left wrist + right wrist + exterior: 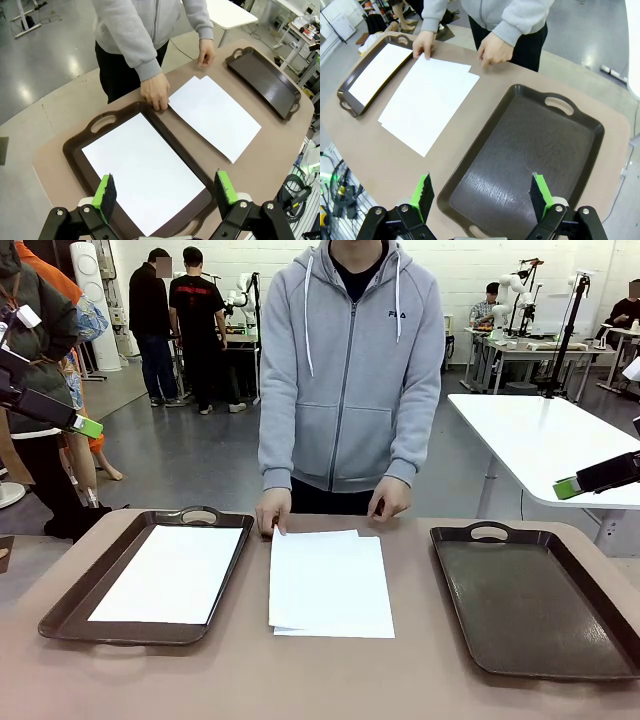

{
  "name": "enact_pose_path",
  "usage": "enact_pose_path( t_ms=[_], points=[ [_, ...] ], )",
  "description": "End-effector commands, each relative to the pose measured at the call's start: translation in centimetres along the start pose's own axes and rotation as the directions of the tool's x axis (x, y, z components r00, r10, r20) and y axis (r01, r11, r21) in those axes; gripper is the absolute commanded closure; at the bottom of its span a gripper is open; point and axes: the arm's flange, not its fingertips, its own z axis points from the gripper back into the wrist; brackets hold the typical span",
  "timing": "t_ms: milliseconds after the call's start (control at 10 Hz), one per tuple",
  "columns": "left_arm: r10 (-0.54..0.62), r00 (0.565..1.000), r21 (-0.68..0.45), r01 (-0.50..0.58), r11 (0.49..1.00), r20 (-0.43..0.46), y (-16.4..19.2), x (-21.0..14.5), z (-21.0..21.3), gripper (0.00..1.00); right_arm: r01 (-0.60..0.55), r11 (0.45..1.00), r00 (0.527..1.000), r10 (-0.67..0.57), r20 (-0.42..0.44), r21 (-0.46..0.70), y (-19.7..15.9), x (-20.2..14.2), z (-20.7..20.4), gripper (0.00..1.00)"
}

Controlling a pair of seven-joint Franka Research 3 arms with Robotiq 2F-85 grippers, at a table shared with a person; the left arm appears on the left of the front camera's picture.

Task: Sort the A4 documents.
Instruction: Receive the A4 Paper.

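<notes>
2 dark brown trays: left tray (70, 605), right tray (600, 570). A4 documents: 1 sheet (175, 573) in left tray, 1 centre stack (330, 585) w/ at least 2 sheets, exact no. unclear. 1 person: 2 hands, one hand (272, 510), other hand (390, 498). 2 grippers: left gripper (164, 186), right gripper (481, 187).

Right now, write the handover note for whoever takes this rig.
Both open, holding nothing: left pincer raised, facing the left tray; right pincer facing the right tray.
One A4 sheet lies in the left tray; the right tray holds none.
A stack of sheets lies on the table between the trays; a person's hand touches its far corner.
Left: sort the stack.
</notes>
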Motion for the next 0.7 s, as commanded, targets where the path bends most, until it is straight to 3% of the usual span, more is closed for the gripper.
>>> enact_pose_path(
  t_ms=[0,600],
  points=[
    [-0.006,1.0,0.001,0.006,1.0,0.001,-0.08,-0.05,0.14,0.0,0.007,1.0,1.0,-0.007,0.005,0.022,-0.13,-0.07,-0.22,0.0],
    [-0.006,1.0,0.001,0.006,1.0,0.001,-0.08,-0.05,0.14,0.0,0.007,1.0,1.0,-0.007,0.005,0.022,-0.13,-0.07,-0.22,0.0]
  ],
)
